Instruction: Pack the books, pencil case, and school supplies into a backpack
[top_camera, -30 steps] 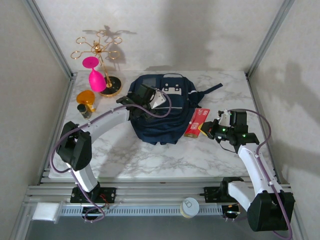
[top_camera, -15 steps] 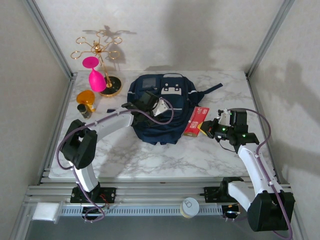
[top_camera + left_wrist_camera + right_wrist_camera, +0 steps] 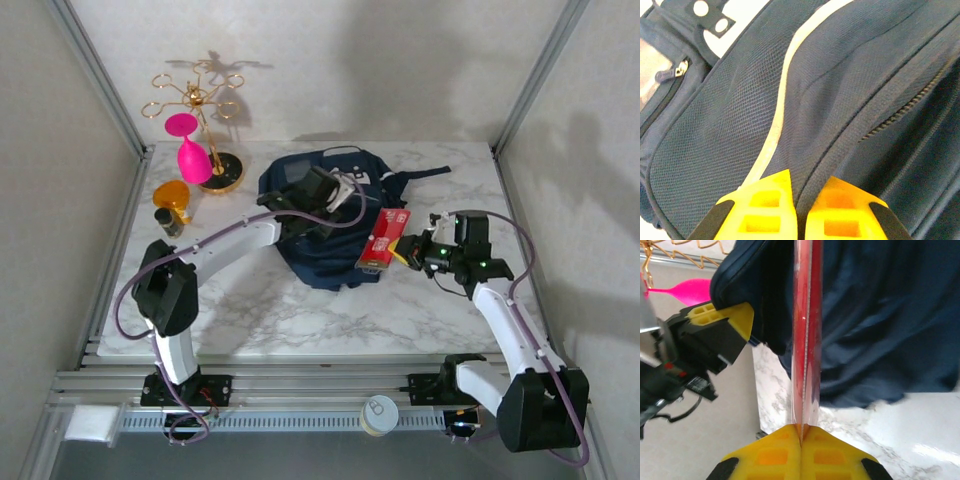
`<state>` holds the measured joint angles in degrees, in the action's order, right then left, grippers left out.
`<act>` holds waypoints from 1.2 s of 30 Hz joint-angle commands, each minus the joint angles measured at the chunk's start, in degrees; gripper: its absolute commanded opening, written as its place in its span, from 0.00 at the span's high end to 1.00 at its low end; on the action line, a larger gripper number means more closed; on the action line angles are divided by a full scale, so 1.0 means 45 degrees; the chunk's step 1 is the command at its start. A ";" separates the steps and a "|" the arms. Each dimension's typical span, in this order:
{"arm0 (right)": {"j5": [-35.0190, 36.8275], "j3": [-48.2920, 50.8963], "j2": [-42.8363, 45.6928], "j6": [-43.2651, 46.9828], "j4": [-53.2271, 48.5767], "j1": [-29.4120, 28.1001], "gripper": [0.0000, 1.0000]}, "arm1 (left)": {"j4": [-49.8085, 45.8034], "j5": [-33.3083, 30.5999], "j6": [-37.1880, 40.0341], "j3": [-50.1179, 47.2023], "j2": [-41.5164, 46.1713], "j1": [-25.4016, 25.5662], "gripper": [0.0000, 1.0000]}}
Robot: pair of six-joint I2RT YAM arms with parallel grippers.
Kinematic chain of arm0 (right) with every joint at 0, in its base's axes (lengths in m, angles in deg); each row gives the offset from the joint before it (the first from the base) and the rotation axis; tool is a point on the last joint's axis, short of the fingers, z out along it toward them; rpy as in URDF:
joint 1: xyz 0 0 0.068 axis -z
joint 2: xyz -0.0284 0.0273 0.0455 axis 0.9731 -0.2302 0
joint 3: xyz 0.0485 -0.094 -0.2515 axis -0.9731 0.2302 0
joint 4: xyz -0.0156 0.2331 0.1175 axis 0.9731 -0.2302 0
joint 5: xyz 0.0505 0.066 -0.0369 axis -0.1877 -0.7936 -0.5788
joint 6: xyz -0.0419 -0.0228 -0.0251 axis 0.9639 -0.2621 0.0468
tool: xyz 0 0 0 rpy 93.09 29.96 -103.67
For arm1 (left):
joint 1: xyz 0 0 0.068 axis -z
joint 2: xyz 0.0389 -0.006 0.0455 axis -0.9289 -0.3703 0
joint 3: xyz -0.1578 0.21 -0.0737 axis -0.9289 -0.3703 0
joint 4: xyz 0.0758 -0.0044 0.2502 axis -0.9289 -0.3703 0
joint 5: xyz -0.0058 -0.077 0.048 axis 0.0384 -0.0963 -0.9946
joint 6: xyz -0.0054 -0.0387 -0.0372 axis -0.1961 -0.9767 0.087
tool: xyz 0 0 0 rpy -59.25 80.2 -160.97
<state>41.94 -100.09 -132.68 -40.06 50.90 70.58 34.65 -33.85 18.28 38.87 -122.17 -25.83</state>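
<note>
A: Where do we find the red pack (image 3: 382, 240)?
B: Edge-on just beside the navy backpack (image 3: 318, 265), our right gripper (image 3: 801, 429) clamped on its end; white print unreadable.
A: And our left gripper (image 3: 799, 195)?
B: Fingers (image 3: 765, 202) together, pinching backpack fabric by a zipper (image 3: 890, 121).

Left arm (image 3: 235, 238) is stretched way out toward the middle, and the left tool (image 3: 796, 186) is pinched tight on a fold of the backpack (image 3: 730, 125). Right arm (image 3: 500, 318) is bent at the elbow and reaching inward, with the right tool (image 3: 801, 429) clamped on one end of the red pack (image 3: 805, 330).
</note>
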 commanded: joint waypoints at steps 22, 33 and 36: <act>0.5918 -0.0772 -0.4920 -0.2476 0.6871 -0.2993 0.59 | 0.1396 -0.0339 -0.8426 0.1347 -0.0386 0.0649 1.00; 0.5481 -0.1727 -0.6271 -0.2417 0.6384 -0.2716 0.89 | 0.2493 0.0591 -0.8750 0.0760 -0.0082 0.0633 1.00; 0.5478 -0.2252 -0.6864 -0.2351 0.6224 -0.3016 0.99 | 0.2630 0.0535 -0.8885 0.0685 -0.0103 0.0633 1.00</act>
<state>67.47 -107.72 -161.84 -51.34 79.68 58.39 40.29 -31.16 -19.69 41.91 -126.13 -21.98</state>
